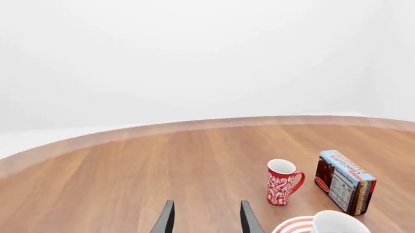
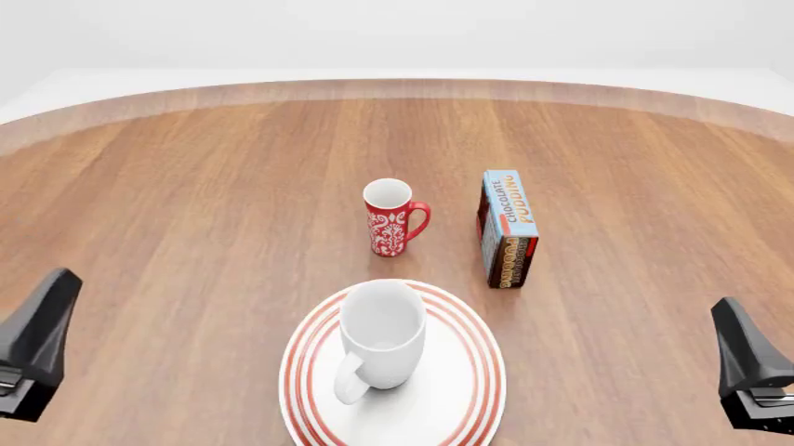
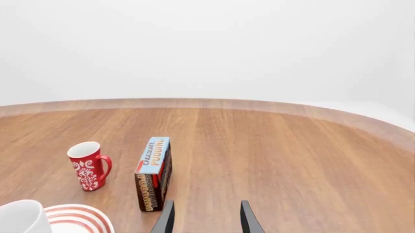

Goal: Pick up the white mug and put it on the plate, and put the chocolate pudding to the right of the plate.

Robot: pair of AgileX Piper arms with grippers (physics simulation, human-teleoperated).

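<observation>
The white mug point(image 2: 382, 334) stands upright on the red-ringed plate point(image 2: 473, 380) at the near middle of the table, handle toward me. The chocolate pudding carton point(image 2: 508, 229) stands upright beyond the plate's right side, next to a red patterned mug point(image 2: 392, 217). My left gripper point(image 1: 205, 221) is open and empty, low at the near left; part of it shows in the front view point(image 2: 35, 348). My right gripper point(image 3: 205, 221) is open and empty at the near right, also in the front view point(image 2: 750, 362). The carton shows in both wrist views point(image 1: 344, 181) point(image 3: 154, 174).
The round wooden table's far edge point(image 2: 397, 88) curves across the back. The red mug also shows in the wrist views point(image 1: 283, 181) point(image 3: 88, 165). The plate's rim and the white mug appear at the edge of each wrist view point(image 1: 295, 225) point(image 3: 77, 218).
</observation>
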